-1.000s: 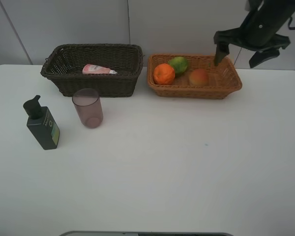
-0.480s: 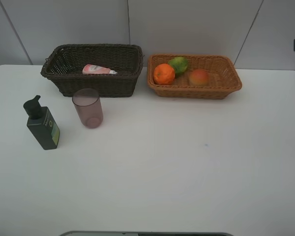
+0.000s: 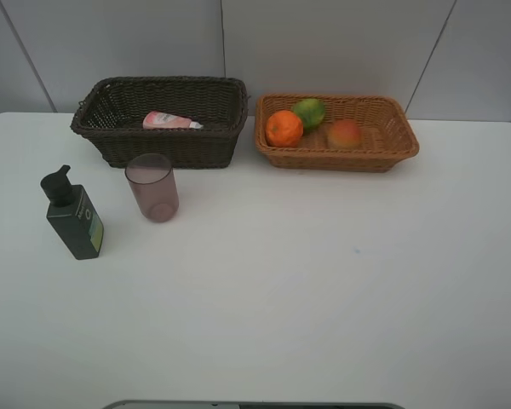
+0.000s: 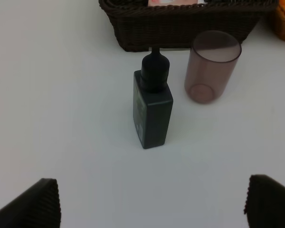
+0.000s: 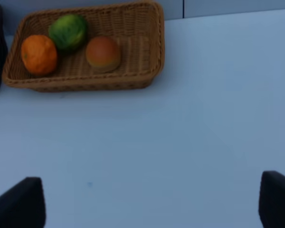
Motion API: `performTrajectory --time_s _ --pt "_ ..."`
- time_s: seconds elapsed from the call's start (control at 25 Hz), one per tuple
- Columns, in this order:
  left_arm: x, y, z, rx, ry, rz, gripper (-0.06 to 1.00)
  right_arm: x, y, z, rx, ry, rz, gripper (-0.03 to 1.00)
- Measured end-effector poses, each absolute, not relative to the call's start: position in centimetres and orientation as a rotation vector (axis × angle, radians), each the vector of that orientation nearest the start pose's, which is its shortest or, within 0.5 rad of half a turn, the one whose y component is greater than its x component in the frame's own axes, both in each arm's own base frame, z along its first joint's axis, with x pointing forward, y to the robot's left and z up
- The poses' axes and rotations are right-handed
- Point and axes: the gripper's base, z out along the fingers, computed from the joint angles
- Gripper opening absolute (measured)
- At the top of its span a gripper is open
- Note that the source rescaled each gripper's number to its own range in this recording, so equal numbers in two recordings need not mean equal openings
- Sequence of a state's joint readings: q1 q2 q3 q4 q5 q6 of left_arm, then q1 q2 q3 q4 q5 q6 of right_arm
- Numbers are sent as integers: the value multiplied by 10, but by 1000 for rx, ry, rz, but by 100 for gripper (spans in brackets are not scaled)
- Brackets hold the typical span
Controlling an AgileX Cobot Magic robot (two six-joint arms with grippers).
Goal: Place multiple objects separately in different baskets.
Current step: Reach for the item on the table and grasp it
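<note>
Holding pink bottle (image 3: 170, 120): dark basket (image 3: 111, 141), worktop (image 3: 324, 281) back edge. Tan basket (image 3: 396, 146) beside: orange (image 3: 284, 128), citrus (image 3: 309, 112), bread bun. Cup (image 3: 152, 187) upright. Left end effector (image 4: 154, 204), right end effector (image 5: 147, 202) spread.

Woven wicker baskets (image 3: 162, 141); translucent plastic cup (image 3: 152, 187); smooth matt table (image 3: 324, 281).

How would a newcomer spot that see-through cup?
Find the dark brown basket at the back of the white table. Just in front of it stands the mauve cup, upright and open-topped. Unlike the opaque dark green pump bottle beside it, it is see-through.
</note>
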State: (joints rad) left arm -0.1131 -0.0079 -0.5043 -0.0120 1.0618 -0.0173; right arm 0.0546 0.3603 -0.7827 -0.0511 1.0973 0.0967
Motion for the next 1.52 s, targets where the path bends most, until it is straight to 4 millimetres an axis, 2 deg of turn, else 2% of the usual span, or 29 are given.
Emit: performTrajectory --time_s 0.12,0.24,0.36,0.52,1.52 --pt "-7 0 278 98 2032 -96 99 9 -4 339 48 2077 27 100" --pt "-7 0 278 98 2032 -96 99 -6 -6 324 49 2020 19 100" --pt "-7 0 278 98 2032 -96 99 -12 -7 305 50 2005 3 100" --pt "-7 0 278 98 2032 -96 99 -10 -7 285 48 2029 -3 100" --pt "-7 0 278 98 2032 -96 99 -9 -7 285 45 2010 -4 100"
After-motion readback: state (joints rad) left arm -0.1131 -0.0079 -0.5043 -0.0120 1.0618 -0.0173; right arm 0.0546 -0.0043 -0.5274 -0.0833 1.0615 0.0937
